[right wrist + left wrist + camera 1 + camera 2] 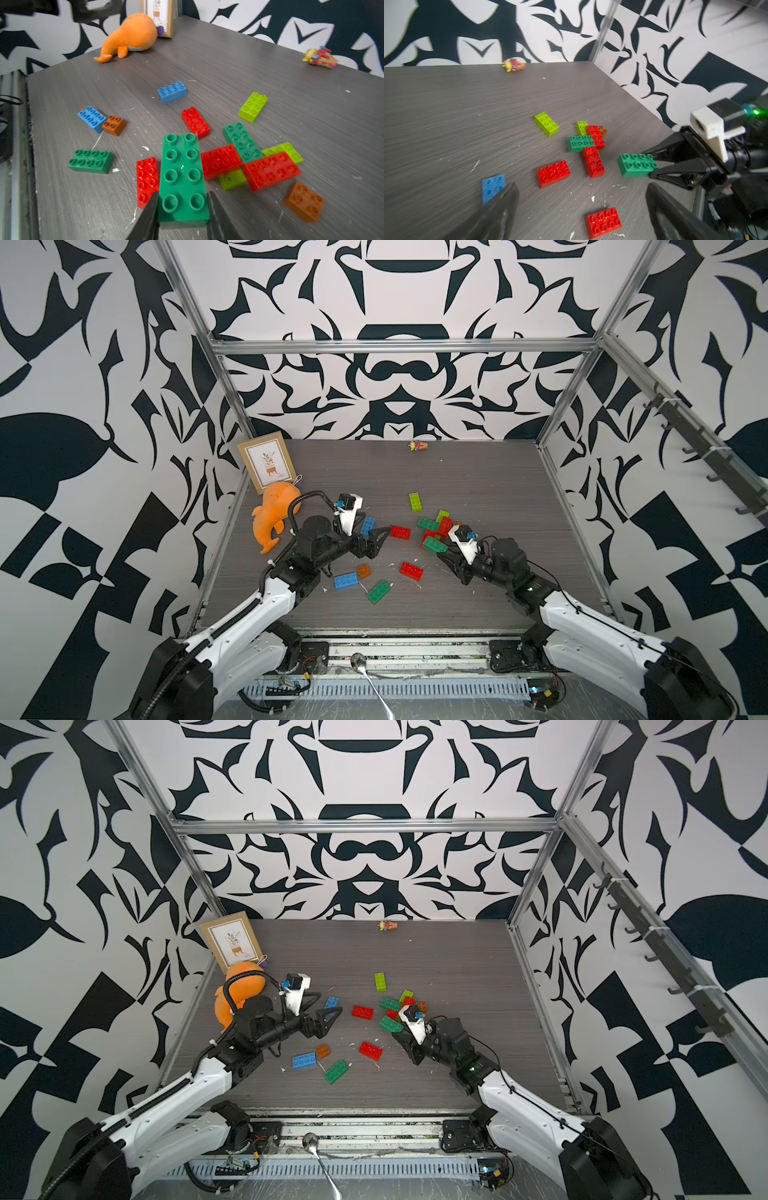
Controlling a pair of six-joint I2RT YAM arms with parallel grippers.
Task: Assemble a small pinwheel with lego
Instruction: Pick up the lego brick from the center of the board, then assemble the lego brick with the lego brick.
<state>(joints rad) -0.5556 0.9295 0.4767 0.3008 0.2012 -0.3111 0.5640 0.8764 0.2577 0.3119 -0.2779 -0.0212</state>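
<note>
The pinwheel [270, 170] looks only partly built to me: a low cluster of crossed red, dark green and lime bricks, with loose bricks [195, 122] scattered around it. The right gripper [182, 196] has its fingers pinched on one end of a dark green 2x4 brick [182, 166] just beside that cluster, probably the next blade. The left gripper [581, 186] gapes wide and empty, farther from the cluster.

The white-and-black left arm [266, 597] is reaching in from the near left, its black left gripper [581, 186] hovering with jaws spread wide, holding nothing. The matching right arm [582, 614] is angling in from the near right, its right gripper [182, 195] pinching a dark green oblong studded brick [182, 166] by its long sides.
</note>
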